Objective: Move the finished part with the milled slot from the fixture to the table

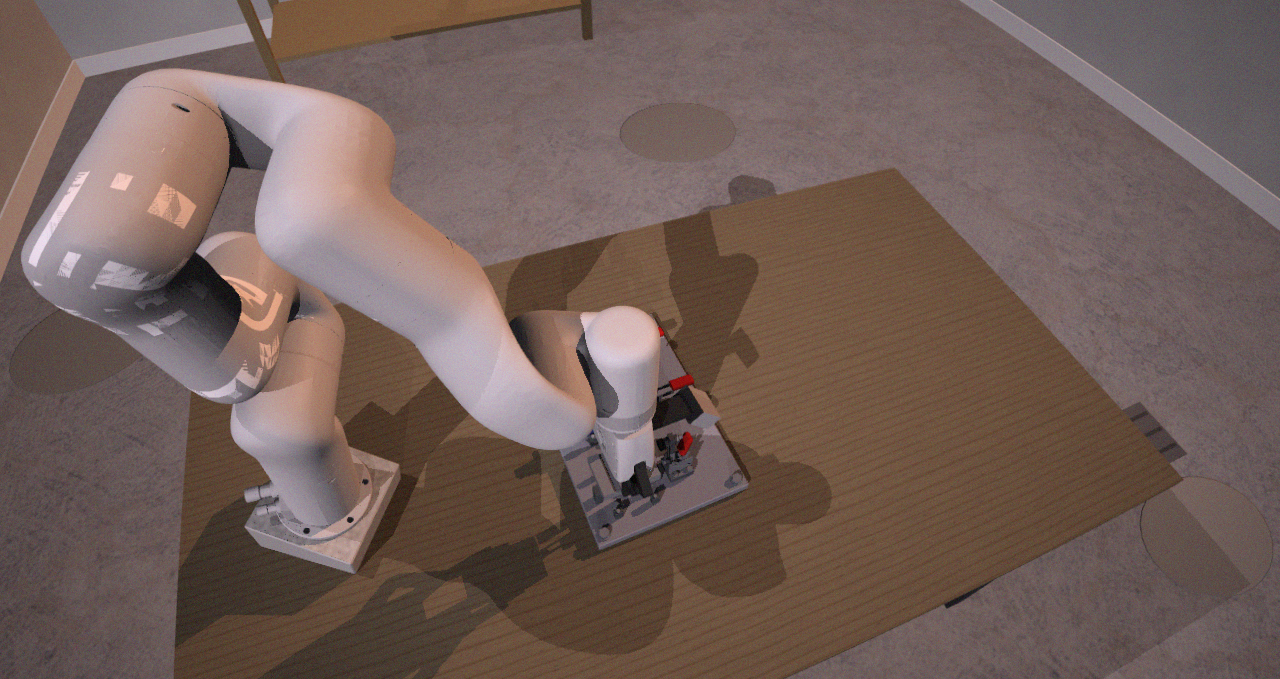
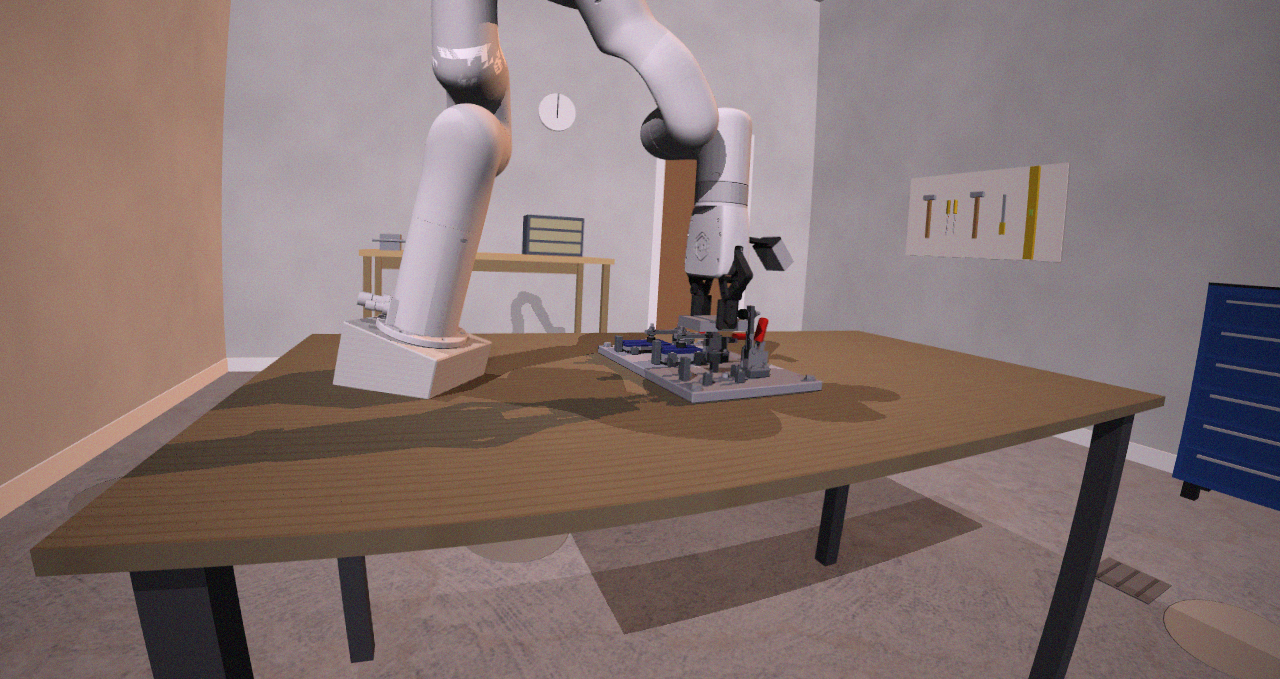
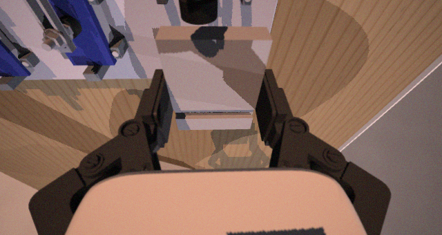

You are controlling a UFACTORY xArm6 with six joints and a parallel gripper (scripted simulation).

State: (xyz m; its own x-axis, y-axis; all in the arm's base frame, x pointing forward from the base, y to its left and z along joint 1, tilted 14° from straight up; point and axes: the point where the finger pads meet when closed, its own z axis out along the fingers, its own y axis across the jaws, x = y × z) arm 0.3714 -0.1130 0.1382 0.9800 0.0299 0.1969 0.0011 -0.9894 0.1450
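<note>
We see our gripper clamped on the grey finished part, above the fixture edge, blue blanks nested alongside in the fixture.

The wooden surface stands on dark legs over a grey floor. Two things sit directly on it: the arm's pale base block towards one edge, and the grey fixture plate near the middle, well apart from the base. Broad shadows spread across the grain around both.
</note>
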